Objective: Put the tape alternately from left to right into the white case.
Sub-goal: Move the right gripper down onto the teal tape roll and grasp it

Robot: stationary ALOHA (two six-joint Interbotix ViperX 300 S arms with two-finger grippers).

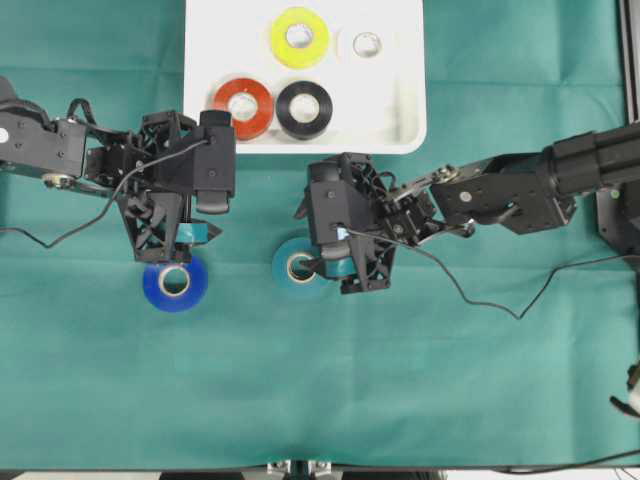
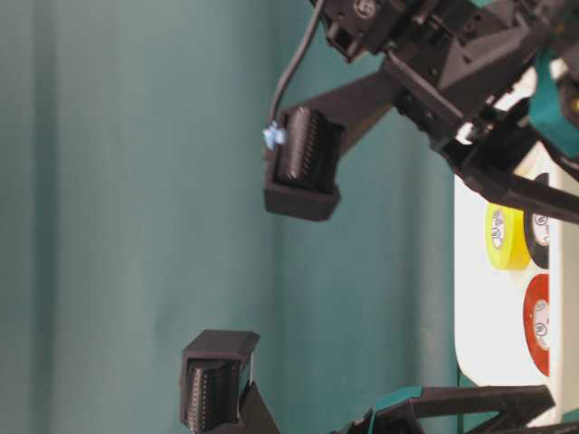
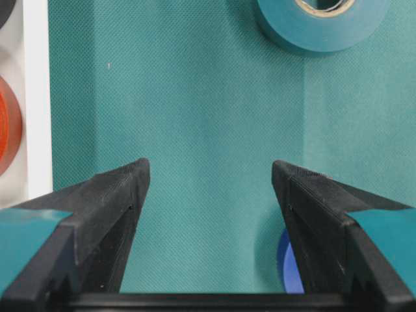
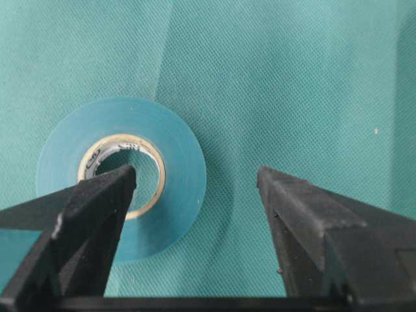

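We see 4 glossy ring-shaped rolls lying flat in the smooth white case (image 1: 410,120) at the far edge: yellow (image 1: 299,37), white (image 1: 365,44), red-orange (image 1: 243,106), black (image 1: 304,109). On the woven green desk (image 1: 450,380) cloth lie the blue roll (image 1: 173,284) and teal roll (image 1: 296,267). The left claw (image 1: 200,232) is spread just beyond the blue roll; the right claw (image 4: 195,179), also spread, hangs with 1 ribbed finger over the teal roll's pale core.

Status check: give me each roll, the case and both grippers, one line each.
Red-orange roll: flat, in white case.
Black roll: in case.
Yellow roll: in case.
White roll: in case.
Blue roll: on cloth.
Teal roll: on cloth.
Left gripper: open, empty.
Right gripper: open, straddling teal roll's side.
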